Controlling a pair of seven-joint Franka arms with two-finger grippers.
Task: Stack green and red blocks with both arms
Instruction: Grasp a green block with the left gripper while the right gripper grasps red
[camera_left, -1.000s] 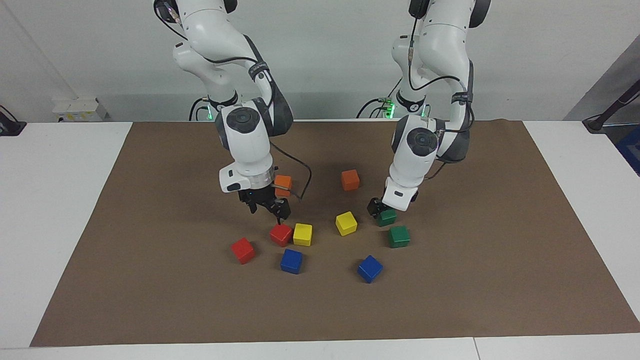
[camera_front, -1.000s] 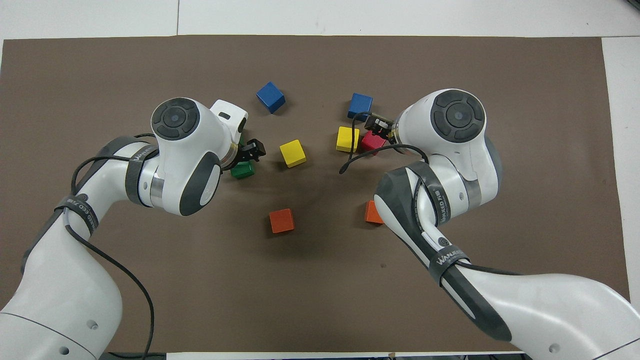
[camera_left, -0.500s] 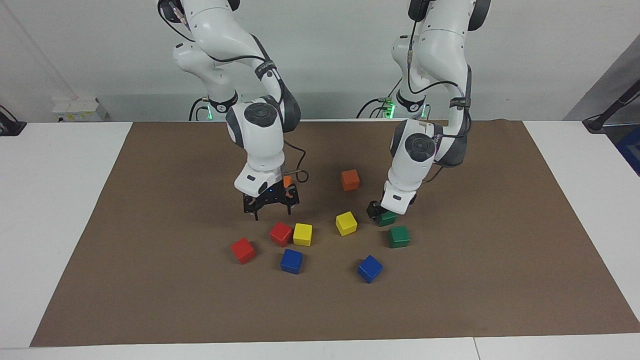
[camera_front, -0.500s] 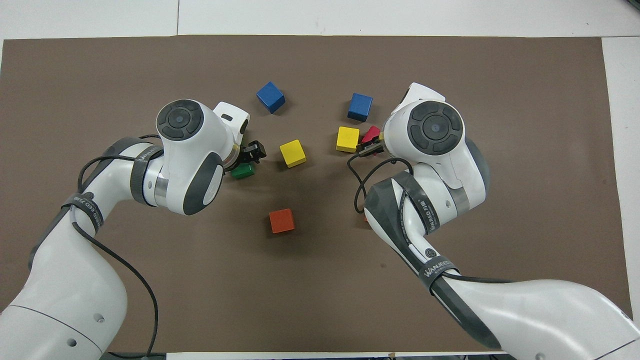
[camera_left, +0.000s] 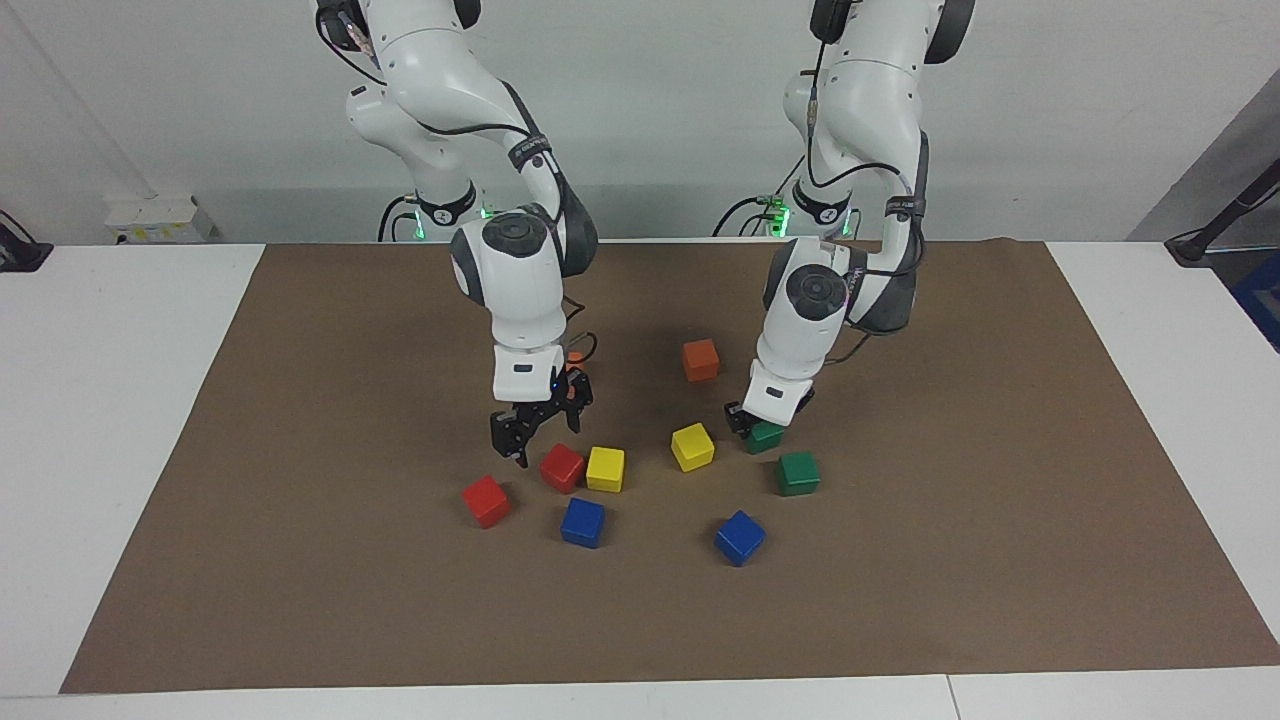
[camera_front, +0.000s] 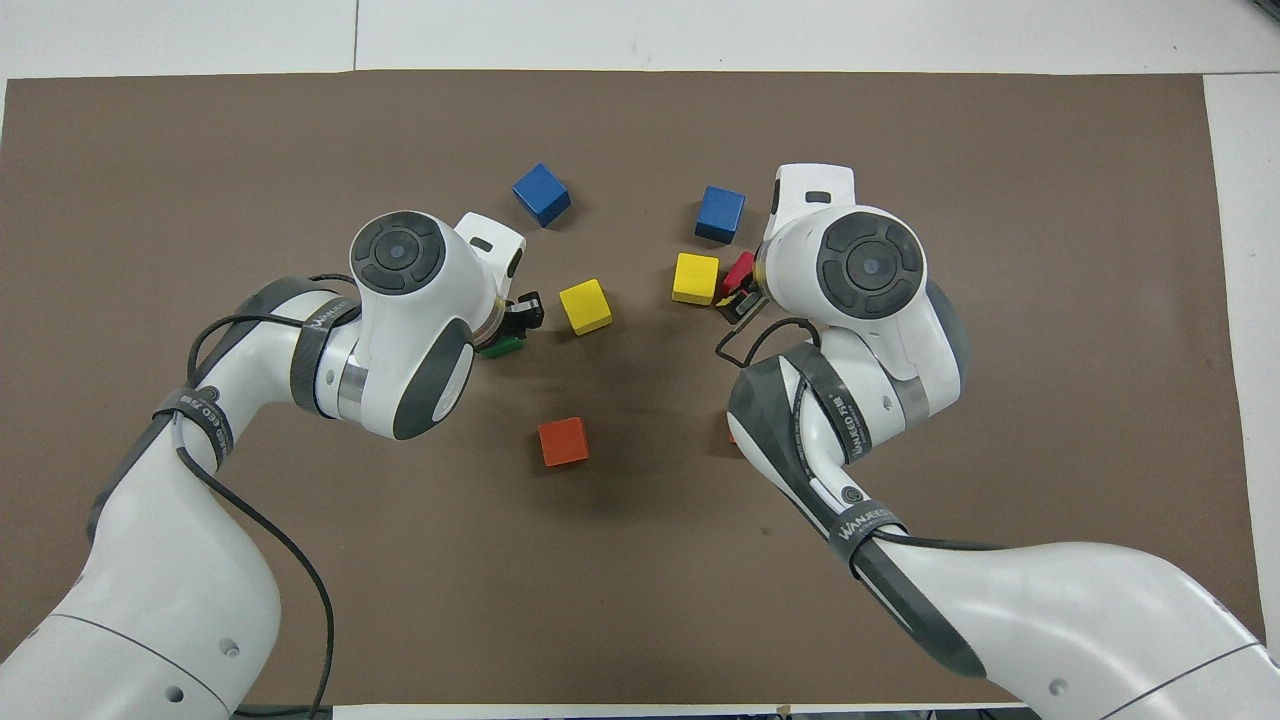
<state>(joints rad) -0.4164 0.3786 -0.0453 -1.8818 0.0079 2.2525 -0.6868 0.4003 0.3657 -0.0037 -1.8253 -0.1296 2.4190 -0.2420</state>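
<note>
Underneath, 2 glossy red cubes (camera_left: 562, 467) on matte brown mat (camera_left: 300, 560).

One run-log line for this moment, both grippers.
left gripper: shut on green block | right gripper: open, above red block | stacked: none yet

A white table (camera_left: 120, 400) carries a large brown mat (camera_left: 300, 560). On the mat lie small glossy cubes: two red (camera_left: 486, 501) (camera_left: 562, 468), two yellow (camera_left: 605, 469) (camera_left: 692, 447), two blue (camera_left: 583, 522) (camera_left: 740, 537), two green (camera_left: 798, 473) (camera_left: 766, 437), two orange (camera_left: 701, 360) (camera_left: 575, 355).
</note>
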